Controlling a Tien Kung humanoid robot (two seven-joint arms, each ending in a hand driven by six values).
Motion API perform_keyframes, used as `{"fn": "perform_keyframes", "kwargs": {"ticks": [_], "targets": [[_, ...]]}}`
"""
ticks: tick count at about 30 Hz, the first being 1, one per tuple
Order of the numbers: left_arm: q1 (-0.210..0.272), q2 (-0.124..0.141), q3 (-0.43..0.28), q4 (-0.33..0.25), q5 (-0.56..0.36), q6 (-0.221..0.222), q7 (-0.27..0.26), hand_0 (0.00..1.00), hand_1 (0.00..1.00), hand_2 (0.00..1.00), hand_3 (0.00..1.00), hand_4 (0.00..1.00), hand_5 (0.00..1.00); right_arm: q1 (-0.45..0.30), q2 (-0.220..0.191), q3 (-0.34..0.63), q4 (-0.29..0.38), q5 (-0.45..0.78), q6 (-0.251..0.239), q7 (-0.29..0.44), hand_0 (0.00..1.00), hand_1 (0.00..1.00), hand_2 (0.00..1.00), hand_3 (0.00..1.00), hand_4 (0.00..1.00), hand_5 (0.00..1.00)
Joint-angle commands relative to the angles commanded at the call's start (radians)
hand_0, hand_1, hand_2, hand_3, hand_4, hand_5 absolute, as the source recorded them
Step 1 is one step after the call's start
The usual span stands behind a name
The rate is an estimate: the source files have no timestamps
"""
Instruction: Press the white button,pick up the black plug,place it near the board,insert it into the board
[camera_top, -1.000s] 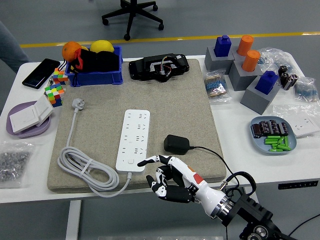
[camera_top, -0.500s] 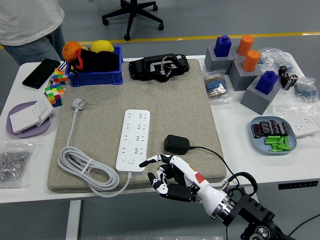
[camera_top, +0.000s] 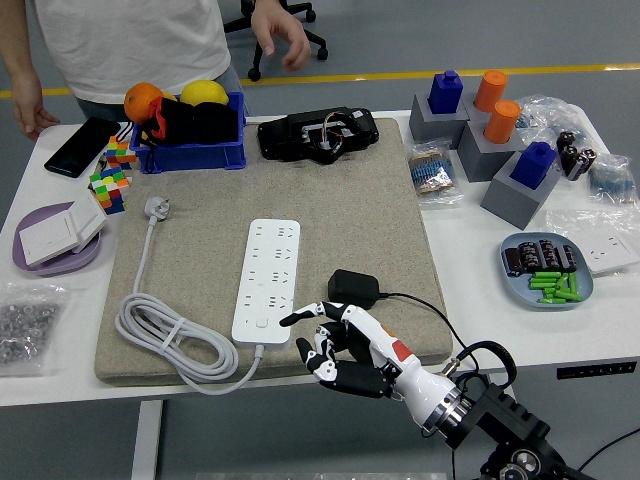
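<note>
A white power strip (camera_top: 267, 279) lies lengthwise on the grey felt mat (camera_top: 330, 190), its white button (camera_top: 262, 322) at the near end. The black plug (camera_top: 353, 288) rests on the mat just right of the strip, its thin black cable trailing right toward my arm. My right hand (camera_top: 325, 345) hovers at the mat's near edge, index finger (camera_top: 300, 317) stretched left with its tip close to the button, the other fingers curled and holding nothing. The left arm is out of view.
The strip's coiled white cord (camera_top: 170, 335) lies at the mat's left. A blue bin (camera_top: 188, 135), a black device (camera_top: 318, 133), cubes (camera_top: 110, 178) and a phone (camera_top: 80, 146) line the back. Grey blocks (camera_top: 490, 140) and a plate (camera_top: 546, 270) sit right. A person (camera_top: 130, 45) stands at the far side.
My right hand has lifted and shifted slightly toward the plug, index finger still pointing at the button. The person has stepped in behind the table's far left.
</note>
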Motion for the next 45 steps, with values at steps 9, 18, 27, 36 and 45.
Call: {"fn": "perform_keyframes", "kwargs": {"ticks": [9,18,27,36,45], "targets": [[-0.005,0.0,0.0,0.0,-0.007,0.005,0.0,0.646,0.638,0.634,0.675,0.519,0.118,-0.001,0.004,0.005,0.009,-0.002,-0.001,0.009,0.048,0.066,0.173,0.621,0.527,0.145],[-0.01,0.0,-0.005,0.0,0.006,0.006,0.0,0.645,0.637,0.632,0.677,0.491,0.136,0.009,0.002,0.011,0.016,-0.003,-0.003,0.013,0.049,0.065,0.173,0.62,0.525,0.148],[0.01,-0.016,-0.025,0.0,0.049,-0.002,0.004,0.646,0.637,0.631,0.676,0.487,0.132,-0.003,-0.006,0.048,0.015,-0.011,-0.002,0.009,0.048,0.066,0.173,0.62,0.524,0.147],[0.039,-0.028,-0.039,0.0,0.047,0.005,0.005,0.644,0.636,0.631,0.675,0.484,0.134,0.052,0.004,0.052,0.017,-0.042,-0.008,-0.007,0.048,0.065,0.173,0.621,0.525,0.146],[0.034,-0.033,0.017,0.0,-0.001,-0.001,-0.003,0.647,0.637,0.631,0.675,0.481,0.12,0.132,0.037,0.034,0.002,-0.129,-0.029,-0.126,0.039,0.05,0.169,0.624,0.531,0.145]]}}
